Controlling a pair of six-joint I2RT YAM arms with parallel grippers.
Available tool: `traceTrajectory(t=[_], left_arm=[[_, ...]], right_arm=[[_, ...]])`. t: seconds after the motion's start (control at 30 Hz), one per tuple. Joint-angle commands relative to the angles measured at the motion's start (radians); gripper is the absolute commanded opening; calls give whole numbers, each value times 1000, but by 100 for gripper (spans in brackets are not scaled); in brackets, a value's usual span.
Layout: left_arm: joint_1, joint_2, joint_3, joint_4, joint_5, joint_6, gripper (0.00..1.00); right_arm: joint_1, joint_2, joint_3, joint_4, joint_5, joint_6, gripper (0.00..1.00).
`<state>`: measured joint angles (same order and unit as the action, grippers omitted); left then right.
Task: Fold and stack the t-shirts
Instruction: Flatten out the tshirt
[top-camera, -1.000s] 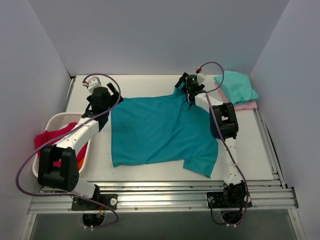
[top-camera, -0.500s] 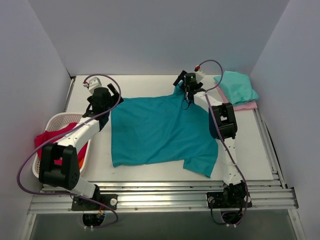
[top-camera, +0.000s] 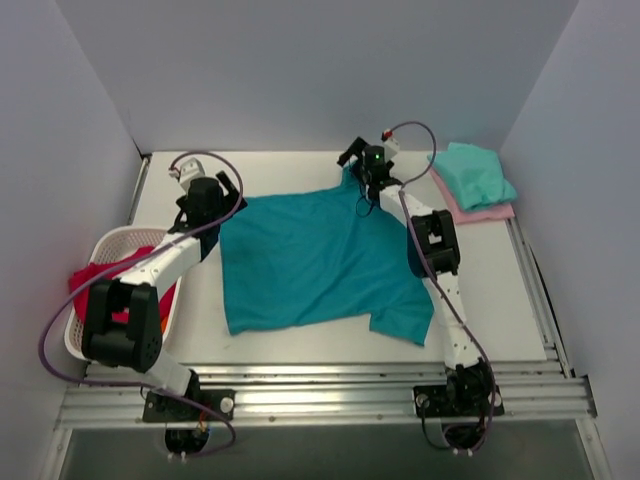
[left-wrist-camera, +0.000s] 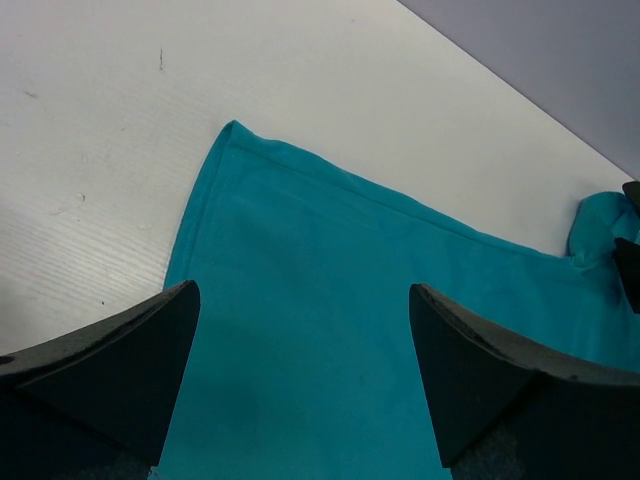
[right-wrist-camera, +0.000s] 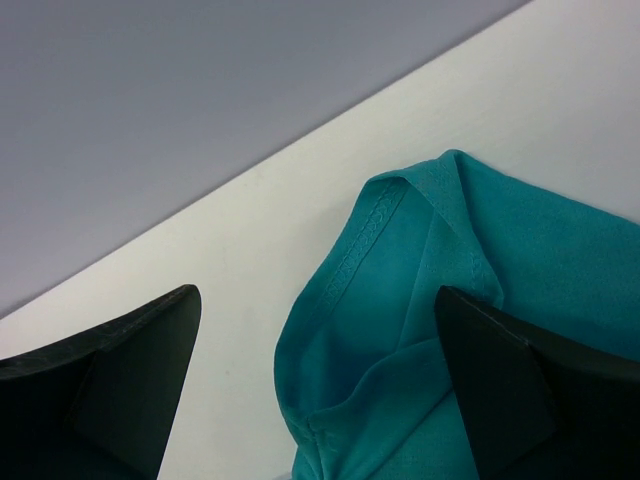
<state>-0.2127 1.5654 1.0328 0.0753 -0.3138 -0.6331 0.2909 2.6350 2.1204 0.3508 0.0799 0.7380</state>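
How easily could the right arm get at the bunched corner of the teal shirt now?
Probably yes, quite easily. The right gripper hangs open directly over the bunched corner of the teal shirt, with the cloth between its jaws' line, and nothing else lies in between.

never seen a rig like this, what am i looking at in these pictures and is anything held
Two robot arms stand at a table. One picture looks down from above; two come from wrist cameras, the dark wedges being gripper fingers. A teal t-shirt lies spread out, a folded mint-green t-shirt rests on a pink one far right, and a white basket at left holds red cloth. The left gripper and right gripper are open at the teal shirt's far corners, holding nothing.
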Motion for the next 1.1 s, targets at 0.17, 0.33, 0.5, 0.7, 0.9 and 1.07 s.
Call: traceTrajectory(t=[0.17, 0.33, 0.5, 0.7, 0.9, 1.07], left_arm=[[9, 2, 33, 47, 4, 3, 95], [10, 1, 33, 44, -5, 7, 95], [16, -8, 38, 29, -24, 16, 95], [13, -51, 16, 49, 2, 19, 95], [-10, -113, -46, 37, 27, -17, 95], [-80, -191, -120, -6, 18, -42, 95]], right_arm=[[50, 174, 156, 374, -161, 175, 100], [126, 333, 396, 624, -94, 219, 100], [200, 214, 336, 845, -121, -36, 100], [232, -460, -454, 1002, 110, -358, 100], [261, -890, -1070, 1108, 400, -558, 100], [231, -1113, -1182, 586, 671, -359, 100]])
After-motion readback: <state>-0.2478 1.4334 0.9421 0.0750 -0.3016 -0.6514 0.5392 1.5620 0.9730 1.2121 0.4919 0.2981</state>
